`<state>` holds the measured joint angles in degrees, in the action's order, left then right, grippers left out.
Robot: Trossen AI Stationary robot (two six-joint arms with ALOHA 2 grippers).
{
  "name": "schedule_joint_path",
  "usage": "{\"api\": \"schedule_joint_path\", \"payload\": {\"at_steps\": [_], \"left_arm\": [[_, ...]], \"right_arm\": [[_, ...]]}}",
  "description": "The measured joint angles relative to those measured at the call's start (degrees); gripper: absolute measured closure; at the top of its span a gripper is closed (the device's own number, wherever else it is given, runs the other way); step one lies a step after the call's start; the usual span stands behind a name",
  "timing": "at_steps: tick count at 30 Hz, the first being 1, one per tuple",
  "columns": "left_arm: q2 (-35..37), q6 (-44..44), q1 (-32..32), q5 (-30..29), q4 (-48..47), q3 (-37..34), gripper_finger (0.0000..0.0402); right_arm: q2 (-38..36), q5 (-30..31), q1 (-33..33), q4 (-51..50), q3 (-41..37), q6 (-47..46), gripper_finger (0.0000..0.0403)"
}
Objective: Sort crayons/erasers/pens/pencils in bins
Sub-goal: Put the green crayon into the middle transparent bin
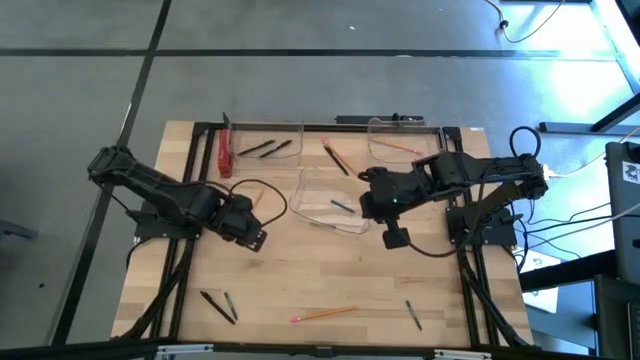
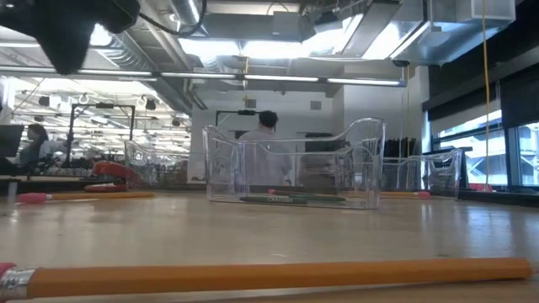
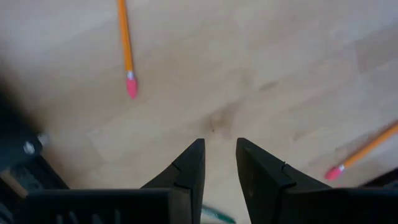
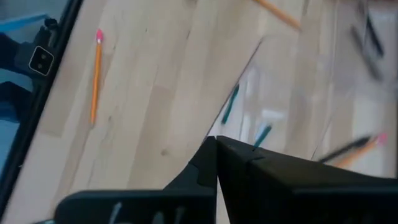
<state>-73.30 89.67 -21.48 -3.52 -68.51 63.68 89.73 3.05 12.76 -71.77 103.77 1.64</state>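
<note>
Three clear bins stand on the wooden table: a far-left bin (image 1: 268, 140) holding black pens (image 1: 265, 148), a far-right bin (image 1: 405, 140) holding an orange pencil (image 1: 400, 147), and a middle bin (image 1: 330, 205) holding a green crayon (image 1: 343, 207), which also shows in the low view (image 2: 278, 199). My right gripper (image 1: 372, 197) is shut at the middle bin's right side, over its edge (image 4: 214, 143). My left gripper (image 1: 252, 228) is open left of the middle bin, above bare wood (image 3: 219, 149). A bit of green stick (image 3: 217, 216) shows far back between its fingers. My left gripper: its fingers do not touch the green stick (image 3: 219, 216) that shows low between them. My right gripper touches nothing that shows.
Loose pencils lie near the front edge (image 1: 322, 314) and between the far bins (image 1: 335, 155); one more shows in the left wrist view (image 3: 127, 50) (image 3: 367, 152). A black pen lies at the front left (image 1: 218, 305) and a green crayon at the front right (image 1: 413, 315). A red object (image 1: 225, 155) lies by the far-left bin.
</note>
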Motion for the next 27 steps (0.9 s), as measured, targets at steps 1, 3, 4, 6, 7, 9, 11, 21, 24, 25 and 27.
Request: {"api": "schedule_joint_path", "payload": {"at_steps": [1,3,4,6,7,9,11,21,24,25,27], "left_arm": [[0.0,0.6,-0.8,0.3,0.0,0.0,0.0318],[0.0,1.1,-2.5,0.2,0.0,0.0,0.0318],[0.0,1.2,-3.3,0.1,0.0,0.0,0.0318],[0.0,1.3,-4.6,0.1,0.0,0.0,0.0318],[0.0,1.3,-5.2,0.1,0.0,0.0,0.0318],[0.0,1.2,-6.3,0.1,0.0,0.0,0.0318],[0.0,0.8,-7.3,-0.2,0.0,0.0,0.0318],[0.0,-2.1,-10.4,-4.9,0.0,0.0,0.0318],[0.0,-3.3,-10.6,-5.0,0.0,0.0,0.0318],[0.0,-3.3,-10.6,-5.0,0.0,0.0,0.0318],[0.0,-4.2,-10.6,-5.1,0.0,0.0,0.0318]], "right_arm": [[0.0,1.1,0.7,-1.3,0.0,-2.4,0.0398],[0.0,2.8,2.8,-4.5,0.0,-7.8,0.0398],[0.0,3.1,3.8,-5.9,0.0,-10.8,0.0398],[0.0,3.2,6.1,-7.4,0.0,-18.8,0.0398],[0.0,3.2,7.3,-7.7,0.0,-23.6,0.0398],[0.1,3.3,9.8,-8.3,0.0,-33.2,0.0398],[0.9,3.3,12.4,-9.4,0.0,-42.5,0.0398],[9.2,-3.4,21.9,-13.4,0.0,-81.0,0.0398],[12.4,-7.3,23.2,-13.4,0.0,-87.5,0.0398],[13.5,-9.2,23.4,-13.4,-0.1,-88.4,0.0398],[15.5,-12.5,23.9,-13.2,-0.1,-88.5,0.0398]]}}
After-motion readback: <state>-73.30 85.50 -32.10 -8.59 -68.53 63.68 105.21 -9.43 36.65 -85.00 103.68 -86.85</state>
